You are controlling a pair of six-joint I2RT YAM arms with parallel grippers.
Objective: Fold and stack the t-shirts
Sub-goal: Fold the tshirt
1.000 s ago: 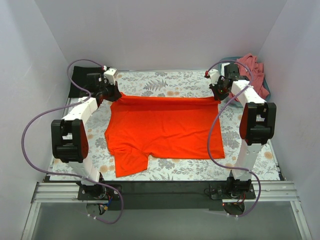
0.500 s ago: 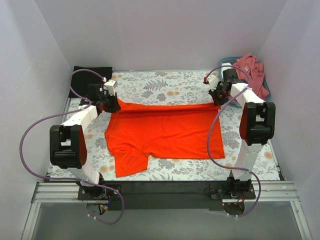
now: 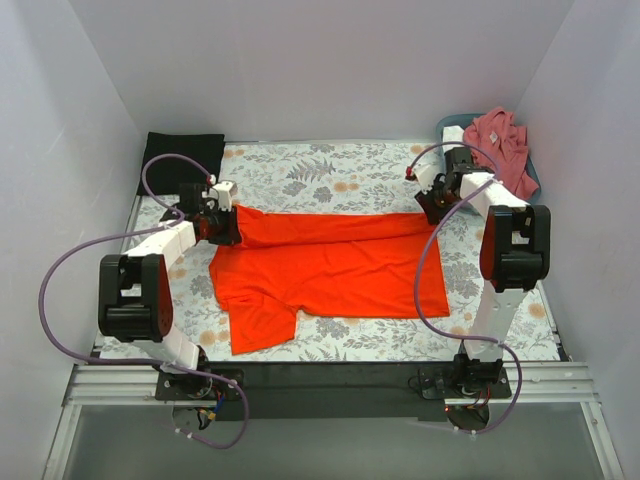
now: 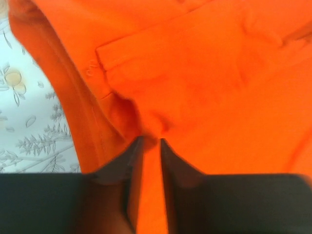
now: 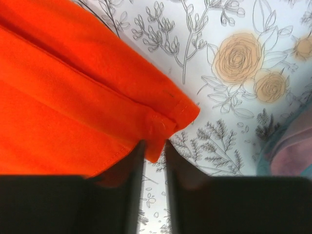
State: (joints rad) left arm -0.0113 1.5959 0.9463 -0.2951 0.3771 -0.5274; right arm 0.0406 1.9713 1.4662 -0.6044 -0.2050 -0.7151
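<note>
Orange shirt [image 3: 330,265] lies mid-table [image 3: 330,170]. Pink shirt [image 3: 500,140]: far right corner. Black shirt [image 3: 180,155]: far left corner. Left gripper [image 4: 150,141], nearly closed, releases the orange shirt's far left edge. Right gripper [image 5: 153,142], nearly closed, releases its far right corner.

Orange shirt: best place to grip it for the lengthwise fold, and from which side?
The two far corners of the orange shirt, one per hand, from above at the far edge. The cloth lies flat and that edge runs long and straight, so corner pinches should carry it over evenly. The left hand and right hand are opening there now.
</note>
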